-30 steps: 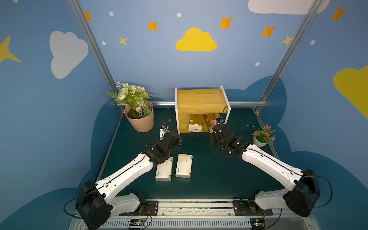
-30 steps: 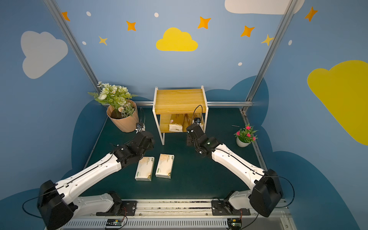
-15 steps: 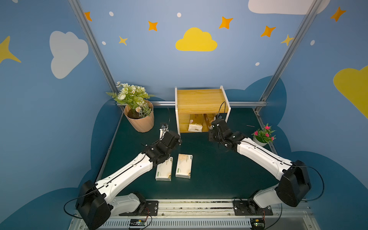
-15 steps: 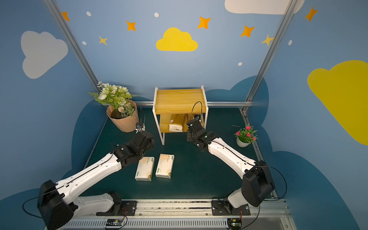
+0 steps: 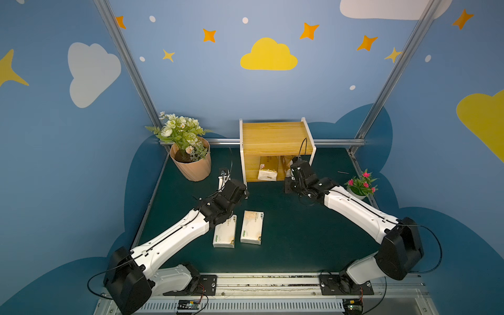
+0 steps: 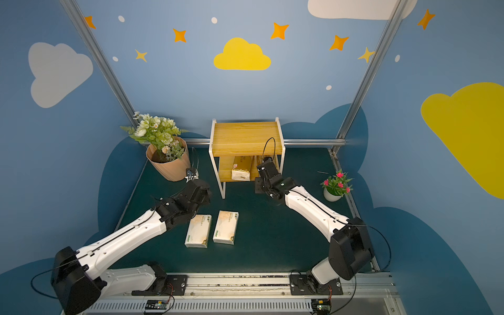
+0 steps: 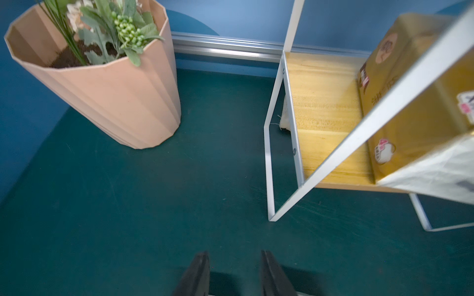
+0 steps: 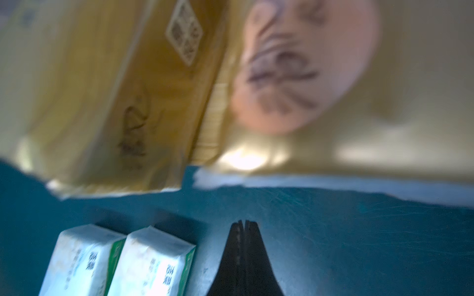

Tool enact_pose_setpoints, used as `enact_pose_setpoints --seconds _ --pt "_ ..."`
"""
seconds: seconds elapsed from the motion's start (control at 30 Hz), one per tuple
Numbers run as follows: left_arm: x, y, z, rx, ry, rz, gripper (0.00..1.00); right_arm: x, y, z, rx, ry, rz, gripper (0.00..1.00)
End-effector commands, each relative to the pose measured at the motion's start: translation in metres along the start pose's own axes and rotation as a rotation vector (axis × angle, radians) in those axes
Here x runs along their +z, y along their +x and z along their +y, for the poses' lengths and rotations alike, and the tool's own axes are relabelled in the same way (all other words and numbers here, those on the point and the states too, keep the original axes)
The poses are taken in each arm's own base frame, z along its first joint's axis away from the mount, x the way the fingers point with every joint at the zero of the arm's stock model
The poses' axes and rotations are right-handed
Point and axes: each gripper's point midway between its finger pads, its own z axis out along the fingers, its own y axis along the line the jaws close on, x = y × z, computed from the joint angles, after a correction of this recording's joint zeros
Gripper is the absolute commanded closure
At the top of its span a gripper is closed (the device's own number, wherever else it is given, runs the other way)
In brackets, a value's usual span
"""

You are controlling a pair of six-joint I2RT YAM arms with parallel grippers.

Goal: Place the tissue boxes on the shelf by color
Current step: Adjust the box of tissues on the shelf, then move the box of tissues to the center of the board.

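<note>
The shelf [image 5: 275, 139] stands at the back middle. Two gold tissue boxes sit side by side on its lower board, one [image 5: 268, 170] to the left, the other [image 5: 286, 163] partly hidden behind my right wrist. Two white tissue boxes [image 5: 225, 236] [image 5: 252, 227] lie side by side on the green mat in front. My left gripper [image 7: 233, 253] is open and empty, high over the mat beside the shelf's front left leg [image 7: 269, 179]. My right gripper [image 8: 243, 221] is shut and empty over the mat, right at the gold boxes [image 8: 295, 77].
A peach flowerpot [image 5: 191, 163] with white flowers stands left of the shelf, close to my left gripper. A small white pot of pink flowers [image 5: 361, 185] sits at the right edge of the mat. Blue walls enclose the table on three sides.
My left gripper has opened its fingers while staying in place. My right arm has drawn its elbow inward, with its gripper staying shut at the shelf's lower right front.
</note>
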Motion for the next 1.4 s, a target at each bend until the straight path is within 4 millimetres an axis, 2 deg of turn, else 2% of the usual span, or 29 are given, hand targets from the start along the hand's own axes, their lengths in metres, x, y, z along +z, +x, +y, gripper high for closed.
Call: enact_pose_setpoints --seconds 0.0,0.07,0.13,0.23,0.3,0.33,0.5,0.67,0.73,0.8,0.97,1.1,1.23,1.37 --pt "0.001 0.0 -0.001 -0.012 0.014 -0.006 0.51 -0.021 0.019 0.024 0.006 -0.086 0.051 0.87" --pt "0.004 0.003 -0.003 -0.003 0.014 0.009 0.48 -0.021 0.036 0.036 0.014 -0.115 0.104 0.59" --pt "0.007 0.007 -0.004 0.002 0.006 0.023 0.42 -0.016 0.056 0.05 -0.005 -0.144 0.169 0.39" --pt "0.01 0.01 -0.004 0.012 -0.004 0.044 0.36 -0.008 0.087 0.062 -0.098 -0.114 0.263 0.2" --pt "0.01 0.012 -0.003 0.014 -0.014 0.054 0.29 -0.003 0.103 0.066 -0.148 -0.084 0.33 0.14" --pt "0.011 0.012 -0.001 0.014 -0.02 0.06 0.28 -0.001 0.111 0.068 -0.168 -0.078 0.364 0.07" --pt "0.008 0.015 0.009 0.007 -0.054 0.079 0.26 0.003 0.129 0.094 -0.22 -0.152 0.434 0.04" --pt "0.002 0.017 0.022 0.019 -0.081 0.092 0.25 0.008 0.144 0.111 -0.19 -0.224 0.508 0.03" --pt "-0.001 0.016 0.028 0.016 -0.091 0.093 0.21 0.009 0.151 0.116 -0.171 -0.233 0.547 0.03" --pt "-0.004 0.014 0.035 0.004 -0.099 0.093 0.13 0.012 0.158 0.121 -0.157 -0.245 0.585 0.02" --pt "-0.006 0.007 0.051 -0.059 -0.097 0.088 0.09 0.021 0.185 0.131 -0.157 -0.192 0.716 0.02" --pt "-0.002 0.004 0.054 -0.081 -0.095 0.093 0.08 0.021 0.2 0.142 -0.187 -0.167 0.761 0.01" --pt "0.002 0.007 0.052 -0.078 -0.085 0.117 0.08 0.02 0.213 0.143 -0.186 -0.127 0.798 0.01" --pt "0.005 0.01 0.052 -0.077 -0.075 0.126 0.08 0.019 0.215 0.138 -0.181 -0.075 0.797 0.02"
